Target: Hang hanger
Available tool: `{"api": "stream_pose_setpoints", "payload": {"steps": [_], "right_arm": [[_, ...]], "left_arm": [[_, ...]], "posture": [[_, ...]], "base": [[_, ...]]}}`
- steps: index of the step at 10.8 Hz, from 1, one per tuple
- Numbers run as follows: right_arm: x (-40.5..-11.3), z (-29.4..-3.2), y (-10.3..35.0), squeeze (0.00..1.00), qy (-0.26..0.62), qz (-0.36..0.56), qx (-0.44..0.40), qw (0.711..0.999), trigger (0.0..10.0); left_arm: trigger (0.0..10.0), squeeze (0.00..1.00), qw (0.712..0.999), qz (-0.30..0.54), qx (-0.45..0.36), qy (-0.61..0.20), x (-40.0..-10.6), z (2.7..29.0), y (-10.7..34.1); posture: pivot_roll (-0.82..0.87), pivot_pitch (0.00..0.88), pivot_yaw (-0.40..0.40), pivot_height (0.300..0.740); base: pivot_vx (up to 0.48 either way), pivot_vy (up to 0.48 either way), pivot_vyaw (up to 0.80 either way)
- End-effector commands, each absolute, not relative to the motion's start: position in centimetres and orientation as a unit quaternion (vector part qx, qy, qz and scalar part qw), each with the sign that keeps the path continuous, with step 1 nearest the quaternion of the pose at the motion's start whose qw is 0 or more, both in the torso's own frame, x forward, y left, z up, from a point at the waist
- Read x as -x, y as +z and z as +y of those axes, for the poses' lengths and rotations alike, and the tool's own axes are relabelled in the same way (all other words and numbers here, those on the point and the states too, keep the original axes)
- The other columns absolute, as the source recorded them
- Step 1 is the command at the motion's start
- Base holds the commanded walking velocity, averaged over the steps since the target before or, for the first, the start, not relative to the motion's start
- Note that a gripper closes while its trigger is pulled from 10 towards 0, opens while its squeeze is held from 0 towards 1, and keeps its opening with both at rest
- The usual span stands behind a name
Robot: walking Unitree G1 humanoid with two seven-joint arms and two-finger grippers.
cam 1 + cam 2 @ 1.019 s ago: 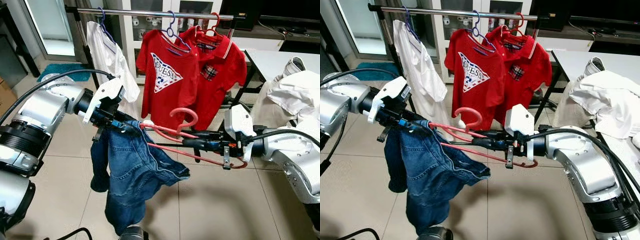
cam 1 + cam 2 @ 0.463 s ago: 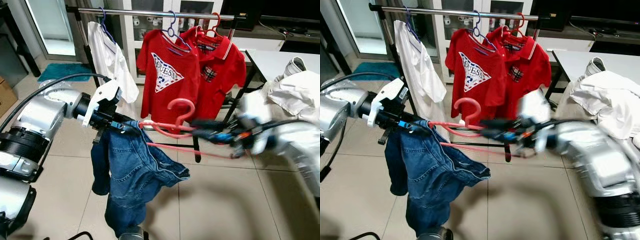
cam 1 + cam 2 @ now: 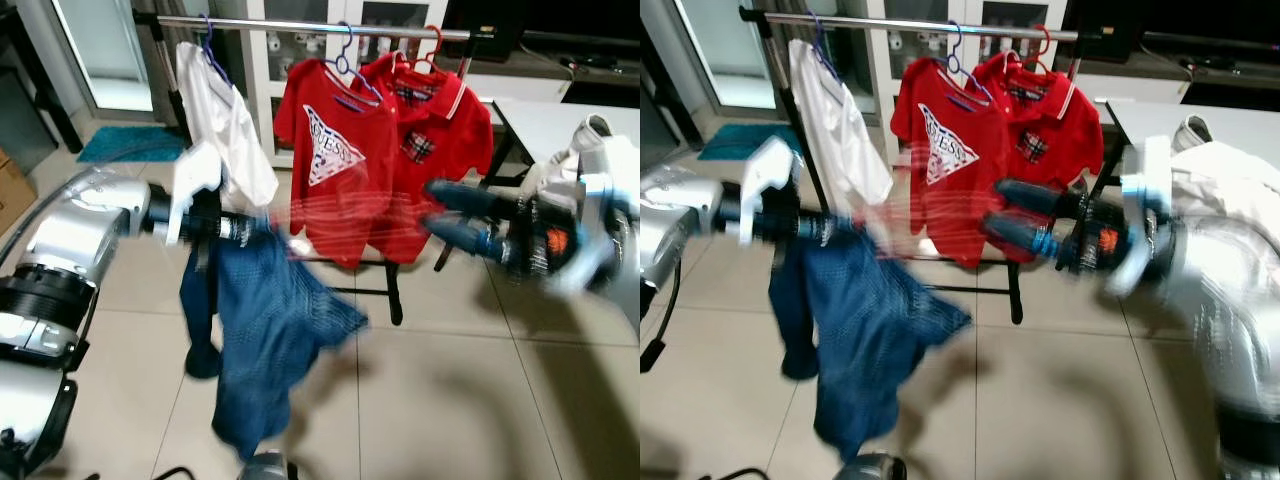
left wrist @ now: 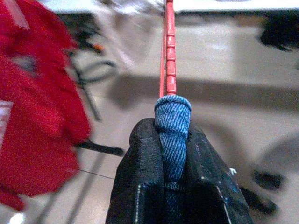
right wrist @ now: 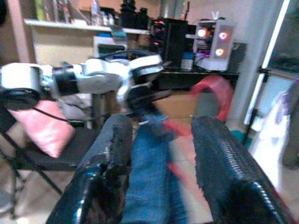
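A metal clothes rail (image 3: pixel 300 24) runs across the 12 o'clock part of the head views and carries three garments on hangers: one white shirt (image 3: pixel 222 120) at about 11 o'clock, and two red shirts, a printed tee (image 3: pixel 335 160) and a collared polo (image 3: pixel 435 130), near 12 to 1 o'clock. At 3 o'clock a white table (image 3: pixel 545 120) holds a heap of white cloth (image 3: pixel 1230 195).

The left gripper (image 4: pixel 172 140) sits at roughly 9 o'clock, its two black fingers (image 4: pixel 140 163) closed tight on a fold of the blue jeans (image 3: pixel 270 340), which hang down toward 7 o'clock. The left wrist view shows a denim fold pinched between the pads, with one red hanger (image 4: pixel 168 51) running straight out beyond the fingertips. In the head views that hanger is a faint red smear just in front of the red tee, between the two grippers.

The right gripper (image 5: pixel 161 140) is blurred at about 3 o'clock, its fingers (image 5: pixel 224 154) spread well apart and holding nothing. In its wrist view the jeans and a smeared red hanger hook lie beyond the open gap.
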State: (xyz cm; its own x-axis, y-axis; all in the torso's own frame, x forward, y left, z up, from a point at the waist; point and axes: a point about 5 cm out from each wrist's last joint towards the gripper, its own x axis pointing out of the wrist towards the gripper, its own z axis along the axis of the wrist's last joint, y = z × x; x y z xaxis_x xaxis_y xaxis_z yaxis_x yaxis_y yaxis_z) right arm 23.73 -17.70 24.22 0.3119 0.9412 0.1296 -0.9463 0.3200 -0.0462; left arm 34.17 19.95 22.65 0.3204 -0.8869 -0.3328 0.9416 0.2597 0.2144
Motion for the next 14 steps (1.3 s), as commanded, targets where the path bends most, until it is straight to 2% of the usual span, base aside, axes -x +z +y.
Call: {"api": "stream_pose_setpoints", "payload": {"steps": [1, 3, 5, 7, 8, 11, 13, 14], "right_arm": [[-22.4, -16.7, 23.7, 1.0, 0.598, -0.052, -0.031, 0.799, 10.0], [-21.5, -15.1, 21.1, 1.0, 0.596, 0.005, -0.044, 0.802, 10.0], [-23.8, -13.4, 15.9, 1.0, 0.463, 0.109, -0.038, 0.879, 10.0], [-25.9, -13.1, 13.5, 1.0, 0.371, 0.148, -0.086, 0.913, 10.0], [-26.9, -13.7, 13.0, 1.0, 0.344, 0.155, -0.111, 0.919, 10.0], [-27.1, -15.5, 11.6, 1.0, 0.316, 0.181, -0.14, 0.921, 10.0], [-27.1, -15.4, 11.0, 1.0, 0.327, 0.185, -0.184, 0.909, 10.0], [-27.1, -14.5, 10.7, 1.0, 0.352, 0.19, -0.209, 0.892, 10.0]], "left_arm": [[0.0, 0.0, 0.807, 0.026, -0.186, -0.56, -34.0, 20.4, 24.0], [0.0, 0.0, 0.807, 0.001, -0.175, -0.565, -33.4, 20.3, 24.9], [0.0, 0.0, 0.773, -0.02, -0.15, -0.616, -31.7, 19.4, 26.3], [0.0, 0.0, 0.748, -0.016, -0.147, -0.647, -30.6, 19.0, 26.8], [0.0, 0.0, 0.735, 0.002, -0.149, -0.661, -30.3, 19.4, 26.8], [0.0, 0.0, 0.716, 0.015, -0.151, -0.681, -30.0, 19.8, 27.5], [0.0, 0.0, 0.701, 0.007, -0.147, -0.698, -29.9, 19.3, 28.4], [0.0, 0.0, 0.691, -0.003, -0.143, -0.709, -29.8, 18.7, 29.3]], "posture": [[0.14, 0.006, 0.022, 0.74], [0.14, 0.012, 0.025, 0.74], [0.14, 0.023, 0.031, 0.74], [0.14, 0.04, 0.025, 0.74], [0.14, 0.046, 0.018, 0.74], [0.14, 0.053, 0.017, 0.74], [0.14, 0.055, 0.023, 0.74], [0.14, 0.056, 0.028, 0.74]], "base": [[0.0, 0.0, 0.0], [0.0, 0.0, 0.0], [0.0, 0.0, 0.0], [0.0, 0.0, 0.0], [0.0, 0.0, 0.0], [0.0, 0.0, 0.0], [0.0, 0.0, 0.0], [0.0, 0.0, 0.0]]}}
